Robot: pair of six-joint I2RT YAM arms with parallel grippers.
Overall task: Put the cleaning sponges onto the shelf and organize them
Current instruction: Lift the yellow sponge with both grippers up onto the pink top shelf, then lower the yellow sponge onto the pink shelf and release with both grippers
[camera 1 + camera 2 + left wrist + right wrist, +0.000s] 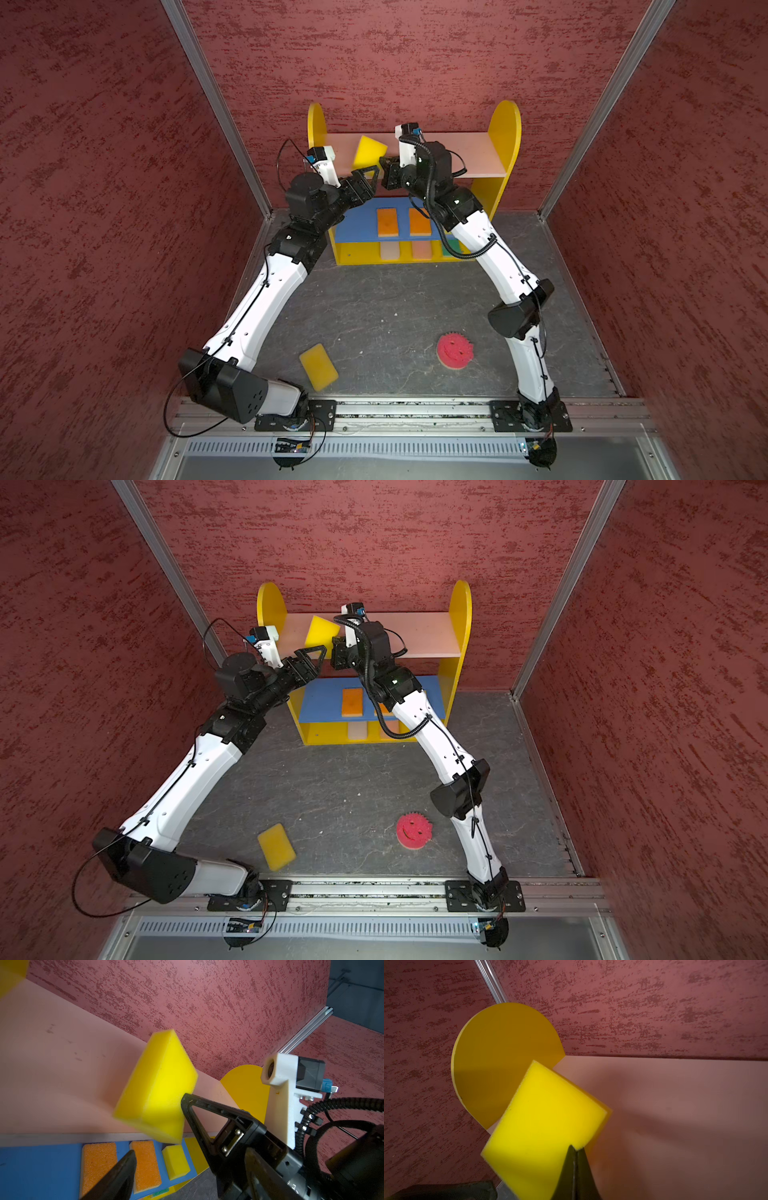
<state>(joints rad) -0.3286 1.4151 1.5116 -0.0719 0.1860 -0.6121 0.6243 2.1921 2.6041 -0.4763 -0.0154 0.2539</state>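
Note:
A yellow sponge (368, 150) (320, 630) (158, 1088) (546, 1126) stands tilted on one corner at the front left of the shelf's (505, 124) (460, 604) pale pink top board (52, 1064) (675, 1105). My right gripper (382, 161) (335, 640) (576, 1148) is shut, with its tips pressed against that sponge's edge; no foam shows between the jaws. Just left of it, below the board's front edge, my left gripper (376, 180) (321, 659) (190, 1152) is open and empty. On the floor lie another yellow sponge (318, 366) (276, 846) and the round pink one (454, 351) (413, 831).
On the blue middle board lie two orange sponges (387, 222) (419, 221) and a yellow one (175, 1164). The bottom board holds cream (390, 250), peach (422, 250) and green (451, 248) pads. Red walls close in the back and sides; the right arm crosses the shelf front.

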